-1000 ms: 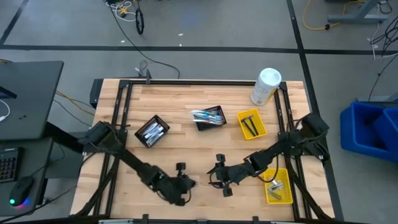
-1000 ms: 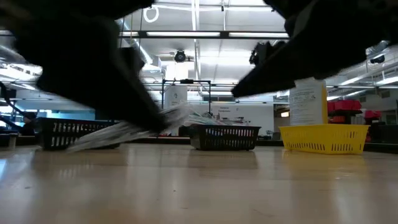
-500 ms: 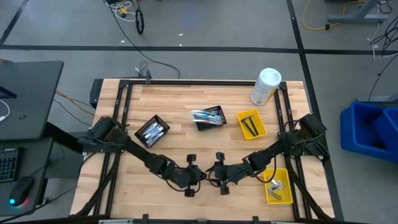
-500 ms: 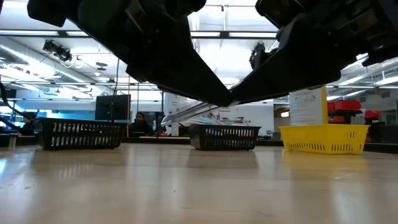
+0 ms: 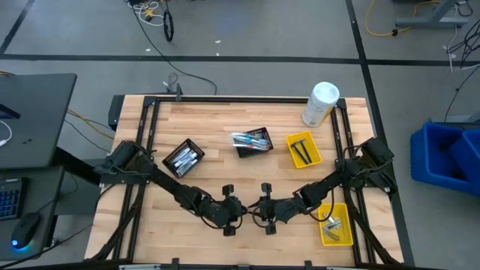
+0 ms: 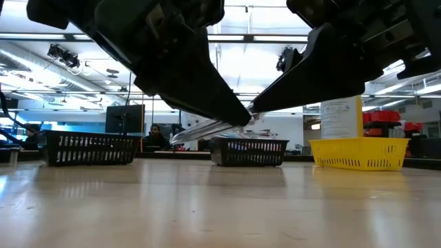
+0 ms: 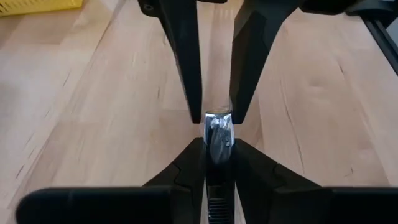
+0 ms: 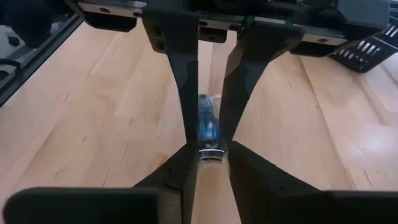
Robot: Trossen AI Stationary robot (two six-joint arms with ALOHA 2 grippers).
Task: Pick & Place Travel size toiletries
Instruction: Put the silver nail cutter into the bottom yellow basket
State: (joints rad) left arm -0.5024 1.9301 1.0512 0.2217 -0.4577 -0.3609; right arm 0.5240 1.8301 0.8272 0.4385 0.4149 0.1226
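- On the left of the counter (image 5: 202,120) you have a black basket (image 5: 184,158) holding silvery items, untouched right now.
- Your left pincer (image 5: 241,212) sits near the front edge at mid-counter, raised off the wood. Its fingers (image 7: 186,168) are pinched narrow on one end of a slim clear-wrapped item, likely a toothbrush (image 7: 217,134).
- That toothbrush (image 6: 207,127) hangs in the air between the two arms, well above the surface in the low view, tilted slightly.
- Your right pincer (image 5: 259,212) meets the left one tip to tip. Its fingers (image 8: 180,165) flank the other end of the wrapper but are still part open; I judge it is not gripping yet.
- This reads as a handover from left arm to right.
- Next you need the right grip firm before the left lets go; then draw the left arm back along the item's length so it doesn't snag the wrapper.
- Further right lie the middle basket (image 5: 253,141), a yellow tray (image 5: 304,148) and a second tray (image 5: 335,225) by the right arm, a likely drop spot.
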